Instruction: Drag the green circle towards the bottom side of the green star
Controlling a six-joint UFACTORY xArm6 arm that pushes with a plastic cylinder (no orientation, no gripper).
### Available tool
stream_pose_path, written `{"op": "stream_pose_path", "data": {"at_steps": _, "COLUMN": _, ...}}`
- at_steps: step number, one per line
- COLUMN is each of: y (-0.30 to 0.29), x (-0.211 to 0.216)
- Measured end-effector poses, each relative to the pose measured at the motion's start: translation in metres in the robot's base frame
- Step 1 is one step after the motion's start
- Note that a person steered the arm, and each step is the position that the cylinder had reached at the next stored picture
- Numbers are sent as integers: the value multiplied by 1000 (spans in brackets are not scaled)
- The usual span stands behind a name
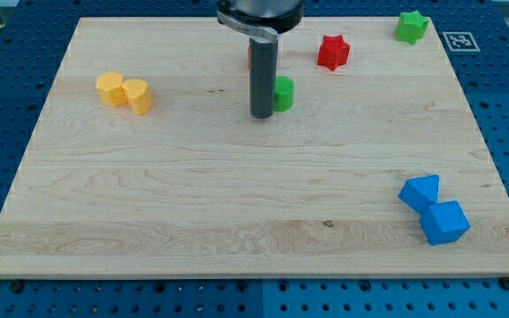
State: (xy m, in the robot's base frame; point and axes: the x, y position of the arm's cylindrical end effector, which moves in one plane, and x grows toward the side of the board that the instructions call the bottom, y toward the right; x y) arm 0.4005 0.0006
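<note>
The green circle (284, 93) is a small green cylinder near the board's upper middle. My tip (262, 114) stands right against its left side, and the rod hides part of it. The green star (411, 26) sits at the board's top right corner, far to the upper right of the circle. A red star (332, 52) lies between them, up and to the right of the circle.
Two yellow blocks (124, 92) sit touching at the upper left. Two blue blocks (434, 208) sit touching at the lower right. A red block (249, 55) is mostly hidden behind the rod. The wooden board (193, 203) ends near the green star.
</note>
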Motion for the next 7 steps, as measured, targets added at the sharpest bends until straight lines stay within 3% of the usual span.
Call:
{"op": "stream_pose_path", "data": {"at_steps": 2, "y": -8, "x": -18}}
{"op": "stream_pose_path", "data": {"at_steps": 7, "y": 155, "x": -47}}
